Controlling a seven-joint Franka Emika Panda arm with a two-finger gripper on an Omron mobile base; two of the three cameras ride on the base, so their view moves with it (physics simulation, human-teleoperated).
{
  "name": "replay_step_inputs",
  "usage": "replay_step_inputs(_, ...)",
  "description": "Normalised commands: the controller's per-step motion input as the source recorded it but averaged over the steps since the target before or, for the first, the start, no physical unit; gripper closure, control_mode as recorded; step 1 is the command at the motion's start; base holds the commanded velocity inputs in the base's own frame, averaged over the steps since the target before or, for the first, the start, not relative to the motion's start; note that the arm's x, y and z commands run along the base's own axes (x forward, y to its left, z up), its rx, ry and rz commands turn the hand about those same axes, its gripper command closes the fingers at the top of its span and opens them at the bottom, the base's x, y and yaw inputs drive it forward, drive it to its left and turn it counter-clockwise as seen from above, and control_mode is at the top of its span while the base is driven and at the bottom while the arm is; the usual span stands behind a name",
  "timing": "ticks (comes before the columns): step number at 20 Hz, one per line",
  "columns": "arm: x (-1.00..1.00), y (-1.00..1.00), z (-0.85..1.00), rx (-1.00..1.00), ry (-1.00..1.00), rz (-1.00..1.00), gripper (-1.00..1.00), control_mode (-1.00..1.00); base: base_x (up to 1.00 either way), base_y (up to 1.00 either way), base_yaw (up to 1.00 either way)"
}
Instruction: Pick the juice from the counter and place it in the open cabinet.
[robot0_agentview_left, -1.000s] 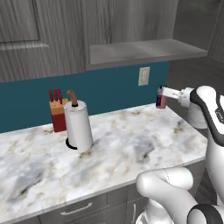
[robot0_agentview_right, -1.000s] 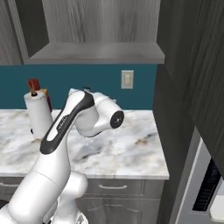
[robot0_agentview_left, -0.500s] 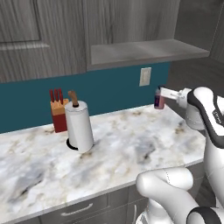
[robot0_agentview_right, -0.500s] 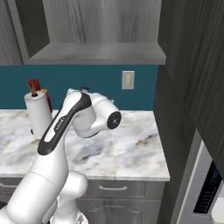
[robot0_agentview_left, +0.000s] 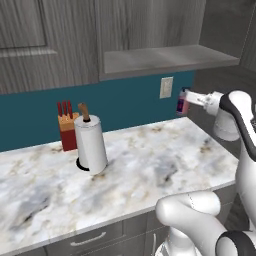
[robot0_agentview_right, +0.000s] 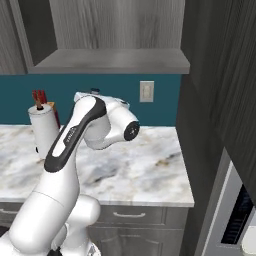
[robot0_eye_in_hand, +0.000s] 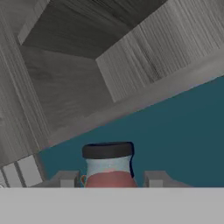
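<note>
The juice (robot0_agentview_left: 182, 106), a small dark purple bottle with a reddish-pink lower part and dark cap, hangs in the air with my gripper (robot0_agentview_left: 184, 102) shut on it. It is level with the teal wall, just below the right end of the open cabinet's flat grey shelf (robot0_agentview_left: 165, 57). In the hand view the juice (robot0_eye_in_hand: 108, 168) stands between my two fingertips (robot0_eye_in_hand: 65, 178), with the open cabinet (robot0_eye_in_hand: 78, 83) above it. In the right base view my arm covers the hand, under the open cabinet's shelf (robot0_agentview_right: 110, 62). The counter is in view below.
Below lies a marble worktop (robot0_agentview_left: 150, 165) along the teal wall. On it stand a paper towel roll (robot0_agentview_left: 91, 145) and a red knife block (robot0_agentview_left: 66, 127). A wall outlet (robot0_agentview_left: 166, 87) is left of the juice. A tall dark panel (robot0_agentview_right: 215, 100) closes the right side.
My hand has lifted the juice slightly toward the shelf's edge. The elbow has risen a little as well. The grip has not changed.
</note>
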Motion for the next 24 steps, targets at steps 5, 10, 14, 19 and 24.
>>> replay_step_inputs(5, 0.0, 0.0, 0.62, 0.0, -0.19, -0.01, 1.0, -1.0, 0.0, 0.0, 0.0)
replay_step_inputs(10, 0.01, 0.0, 0.36, -0.02, -0.12, -0.09, 1.0, -1.0, 0.0, 0.0, 0.0)
replay_step_inputs(14, 0.03, 0.0, 0.49, -0.02, -0.07, -0.11, 1.0, -1.0, 0.0, 0.0, 0.0)
replay_step_inputs(19, 0.0, 0.0, 0.67, -0.01, 0.01, -0.12, 1.0, -1.0, 0.0, 0.0, 0.0)
replay_step_inputs(24, 0.22, 0.0, 0.56, 0.0, 0.02, -0.08, 1.0, -1.0, 0.0, 0.0, 0.0)
